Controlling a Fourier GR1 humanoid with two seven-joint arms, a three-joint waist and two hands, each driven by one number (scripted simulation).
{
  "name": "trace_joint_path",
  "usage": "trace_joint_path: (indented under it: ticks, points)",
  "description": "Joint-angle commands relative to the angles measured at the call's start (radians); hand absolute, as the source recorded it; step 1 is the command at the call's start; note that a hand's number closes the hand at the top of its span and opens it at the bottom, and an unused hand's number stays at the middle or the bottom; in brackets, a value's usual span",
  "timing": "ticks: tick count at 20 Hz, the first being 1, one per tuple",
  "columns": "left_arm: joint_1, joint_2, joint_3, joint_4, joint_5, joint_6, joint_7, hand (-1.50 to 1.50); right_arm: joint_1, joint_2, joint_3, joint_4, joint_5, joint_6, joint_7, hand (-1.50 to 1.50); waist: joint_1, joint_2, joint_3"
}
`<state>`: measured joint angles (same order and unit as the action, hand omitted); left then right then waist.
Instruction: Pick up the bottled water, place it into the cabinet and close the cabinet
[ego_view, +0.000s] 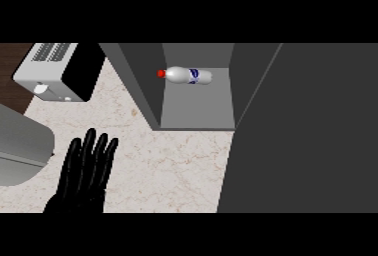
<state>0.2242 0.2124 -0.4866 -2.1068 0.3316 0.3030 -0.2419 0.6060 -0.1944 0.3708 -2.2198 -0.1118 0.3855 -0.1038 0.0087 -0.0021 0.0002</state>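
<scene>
Bottled water (187, 75) lying in cabinet (196, 112) already, so my left hand (85, 170) is held flat, fingers straight; door (303, 130) needs closing, right hand unseen.

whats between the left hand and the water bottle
In the head view, bare counter and the cabinet's left wall separate the left hand from the water bottle.

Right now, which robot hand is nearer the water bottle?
Left. The left robot hand is held open above the counter, below-left of the water bottle lying in the cabinet. The right hand isn't in view.
</scene>
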Motion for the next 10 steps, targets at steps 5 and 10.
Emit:
trace_joint_path:
  ticks: [5,10]
  points:
    - [0.209,0.114,0.113,-0.193,0.06,-0.054,-0.054,-1.5,0.012,-0.07,0.172,-0.106,0.087,0.075,0.048,1.5,0.006,-0.005,-0.001]
    - [0.307,0.151,0.198,-0.243,0.16,-0.123,-0.079,-1.5,-0.031,0.027,0.362,-0.137,0.268,-0.022,0.116,1.5,0.008,-0.006,-0.003]
